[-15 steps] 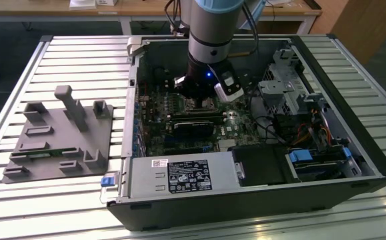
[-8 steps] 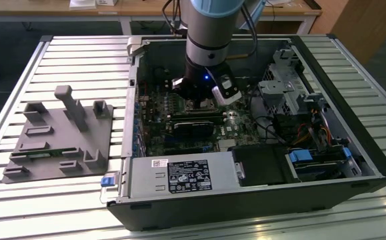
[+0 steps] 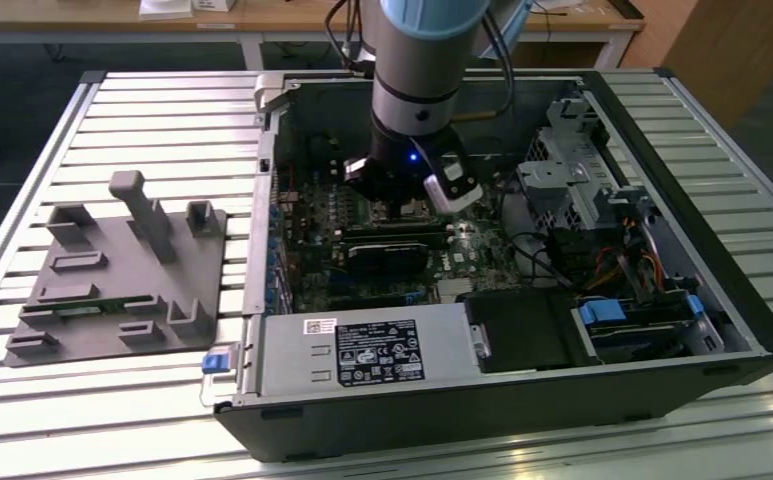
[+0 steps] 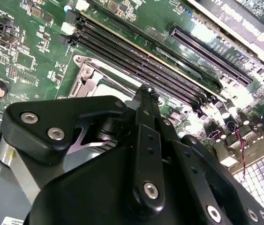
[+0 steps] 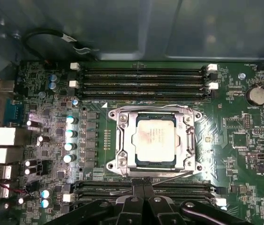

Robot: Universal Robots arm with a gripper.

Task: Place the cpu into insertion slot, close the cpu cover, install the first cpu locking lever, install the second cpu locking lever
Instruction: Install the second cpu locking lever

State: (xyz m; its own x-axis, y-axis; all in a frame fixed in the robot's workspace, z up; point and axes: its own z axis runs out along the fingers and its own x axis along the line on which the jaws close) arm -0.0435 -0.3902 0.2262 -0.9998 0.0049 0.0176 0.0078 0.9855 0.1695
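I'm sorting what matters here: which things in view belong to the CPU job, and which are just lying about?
Job:
- cpu, seated
- insertion slot
- cpu cover, down
- pincer, beside the socket

Lying about:
- grey fixture
- memory slots
- coin battery

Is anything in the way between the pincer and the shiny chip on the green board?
No, nothing visible. In the first wrist view the pincer sits beside the socket, and the cpu lies in the insertion slot, showing through the cpu cover.
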